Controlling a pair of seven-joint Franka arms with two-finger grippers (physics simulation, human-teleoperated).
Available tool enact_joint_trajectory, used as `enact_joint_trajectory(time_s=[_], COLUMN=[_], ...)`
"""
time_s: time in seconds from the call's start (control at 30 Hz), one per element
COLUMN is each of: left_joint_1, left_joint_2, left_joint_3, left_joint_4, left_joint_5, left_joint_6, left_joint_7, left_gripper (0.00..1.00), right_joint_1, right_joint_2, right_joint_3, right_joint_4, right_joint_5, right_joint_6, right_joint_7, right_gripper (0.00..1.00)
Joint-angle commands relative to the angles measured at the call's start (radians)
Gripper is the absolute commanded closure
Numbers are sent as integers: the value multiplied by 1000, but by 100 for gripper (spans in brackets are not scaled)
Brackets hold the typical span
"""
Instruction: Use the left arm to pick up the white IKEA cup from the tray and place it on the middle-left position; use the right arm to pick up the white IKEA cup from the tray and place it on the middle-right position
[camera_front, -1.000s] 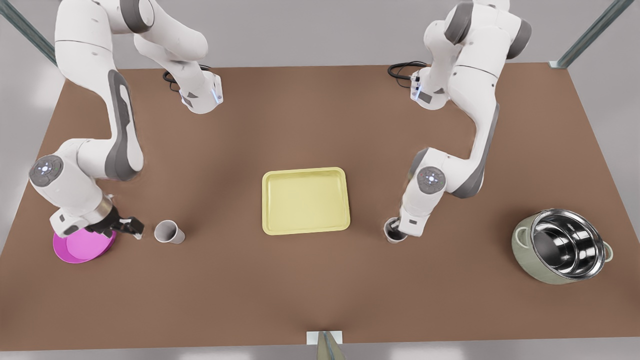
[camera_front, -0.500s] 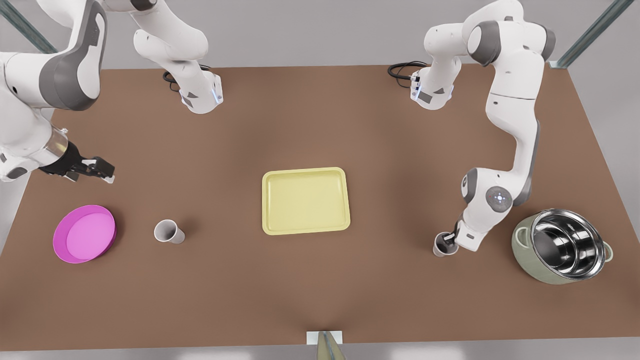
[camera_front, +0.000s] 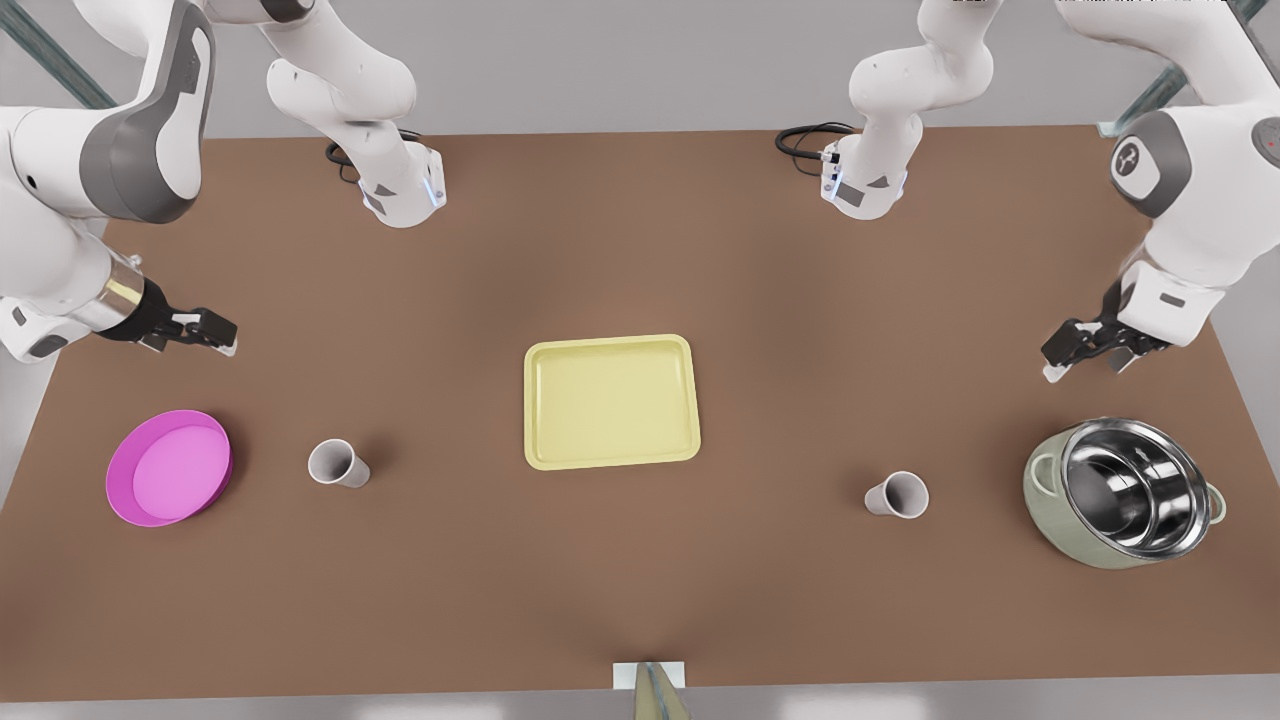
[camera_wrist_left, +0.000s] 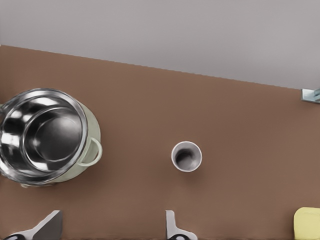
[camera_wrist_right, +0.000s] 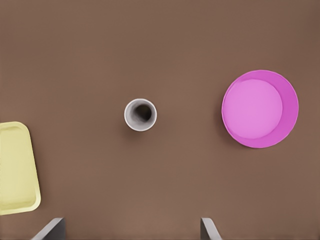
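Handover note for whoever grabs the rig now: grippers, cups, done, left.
Left gripper: open, empty, raised at the front view's right, above the steel pot.
Right gripper: open, empty, raised at the front view's left, above the magenta dish.
Tray: empty, mid-table.
Cup near the pot: upright on the tabletop between tray and pot.
Cup near the dish: upright between tray and dish.
Done: both cups off the tray, placed and released.
Left: apparently nothing but parking the arms.
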Motion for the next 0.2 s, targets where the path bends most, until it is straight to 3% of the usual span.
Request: enact_joint_trajectory(time_s=[0.0, 0.17], left_joint_1=[-58, -58], left_joint_2=[33, 40], left_joint_3=[0, -1], left_joint_4=[46, 40], left_joint_5=[-14, -16], left_joint_6=[-189, -189], left_joint_7=[135, 132], left_gripper=[0, 0], right_joint_1=[1, 1], right_joint_2=[-2, -1], right_joint_3=[0, 1], right_joint_4=[0, 0], right_joint_5=[1, -1], right_joint_6=[-9, -9], right_joint_7=[10, 10], right_gripper=[0, 0])
